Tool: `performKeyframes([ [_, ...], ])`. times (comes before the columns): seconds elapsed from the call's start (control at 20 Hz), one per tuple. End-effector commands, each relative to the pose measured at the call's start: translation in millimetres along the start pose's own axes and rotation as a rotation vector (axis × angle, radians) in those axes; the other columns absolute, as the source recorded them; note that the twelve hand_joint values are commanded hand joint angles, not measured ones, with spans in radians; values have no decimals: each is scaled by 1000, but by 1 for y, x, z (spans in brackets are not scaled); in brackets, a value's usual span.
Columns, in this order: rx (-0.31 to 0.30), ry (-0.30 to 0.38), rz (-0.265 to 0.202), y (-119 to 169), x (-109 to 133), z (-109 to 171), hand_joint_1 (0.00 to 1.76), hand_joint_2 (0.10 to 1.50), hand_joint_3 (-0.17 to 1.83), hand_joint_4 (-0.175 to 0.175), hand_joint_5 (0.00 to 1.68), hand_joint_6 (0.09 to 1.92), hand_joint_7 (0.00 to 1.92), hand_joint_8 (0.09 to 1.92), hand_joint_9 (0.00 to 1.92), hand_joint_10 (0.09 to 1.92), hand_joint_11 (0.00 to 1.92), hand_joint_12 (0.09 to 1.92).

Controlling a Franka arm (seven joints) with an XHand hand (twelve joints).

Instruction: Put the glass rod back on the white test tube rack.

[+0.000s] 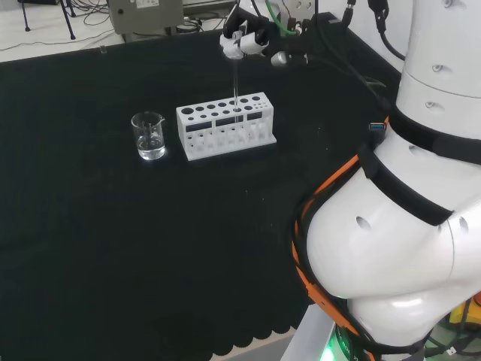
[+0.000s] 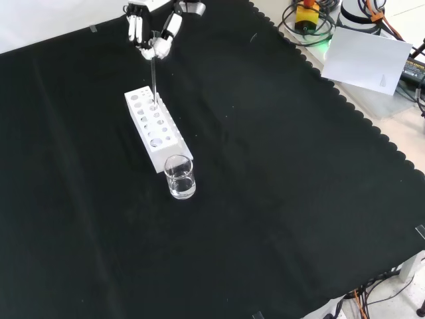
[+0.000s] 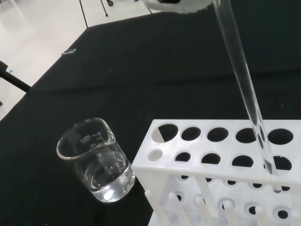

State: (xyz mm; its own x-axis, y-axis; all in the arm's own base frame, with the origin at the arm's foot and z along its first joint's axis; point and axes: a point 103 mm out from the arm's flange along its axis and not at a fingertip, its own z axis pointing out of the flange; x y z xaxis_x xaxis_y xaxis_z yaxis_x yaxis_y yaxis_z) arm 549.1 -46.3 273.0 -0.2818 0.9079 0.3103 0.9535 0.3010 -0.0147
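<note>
Black cloth covers the desk (image 1: pixel 113 248), and on it stand one white test tube rack (image 1: pixel 225 125) and one clear glass beaker (image 1: pixel 149 135), with one glass rod (image 1: pixel 236 86) held above the rack. In the head view the beaker sits just to the left of the rack, apart from it; in the front view it stands just below the rack's near end, so close that the two seem to touch.

At the top of the front view the robot hand (image 2: pixel 151 30) has its fingers curled, pinching the top of the rod. The rod hangs nearly upright, and its lower end is still outside the rack's holes, toward the end farthest from the beaker.

From the wrist, that lower end shows plainly: it has not passed through a hole in the top plate, and its tip is still outside the rack. This view also shows a shallow layer of clear liquid in the beaker, and a blurred white part of the robot hand.

From the head camera the rod is a faint pale line, hard to follow, and the rack's far end is cut off in the wrist view.
</note>
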Motion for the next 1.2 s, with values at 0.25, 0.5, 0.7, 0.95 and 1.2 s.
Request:
performKeyframes([
  [0.25,23,-6,-5,10,-7,8,1280,1108,0,-175,1144,434,940,1386,1575,1086,1628,890],
  [0.5,31,-11,1,12,-11,8,1280,1108,0,-175,1144,434,940,1386,1575,1085,1628,889],
  [0.7,40,-8,4,13,-18,15,1280,1108,0,-175,1144,434,940,1387,1575,1085,1629,889],
  [0.95,59,-19,5,15,-19,29,1280,1108,0,-175,1144,434,940,1387,1575,1085,1629,889],
  [1.2,64,-22,1,17,-17,32,1280,1108,0,-175,1144,434,940,1387,1575,1084,1629,888],
])
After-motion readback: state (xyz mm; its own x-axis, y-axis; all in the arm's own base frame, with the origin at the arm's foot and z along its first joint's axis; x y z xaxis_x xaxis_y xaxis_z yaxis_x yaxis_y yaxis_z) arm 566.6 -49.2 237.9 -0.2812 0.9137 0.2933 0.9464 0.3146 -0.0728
